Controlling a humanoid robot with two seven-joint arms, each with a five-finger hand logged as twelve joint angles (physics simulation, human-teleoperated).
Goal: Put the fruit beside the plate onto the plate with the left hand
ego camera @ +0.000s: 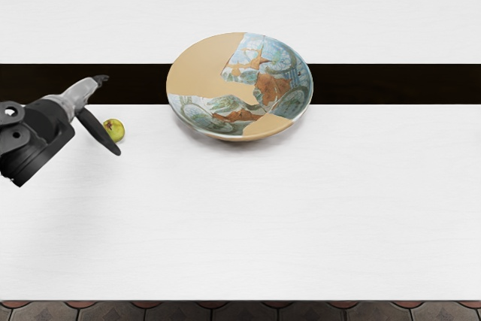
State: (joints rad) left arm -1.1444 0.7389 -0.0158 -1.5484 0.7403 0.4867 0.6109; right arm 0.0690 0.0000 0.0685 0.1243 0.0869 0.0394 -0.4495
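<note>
Currently, left hand at frame's left: fingers spread wide, gripping nothing, one just beside the fruit; plate well apart.

White table spans the near field, evenly lit. A dark gap runs left to right; second white surface beyond. Tiled floor along near edge.

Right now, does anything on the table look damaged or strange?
The plate looks odd: plain tan patches break its painted picture, like missing pieces. Its rim seems whole. The fruit lies beside it, by the left hand.
</note>
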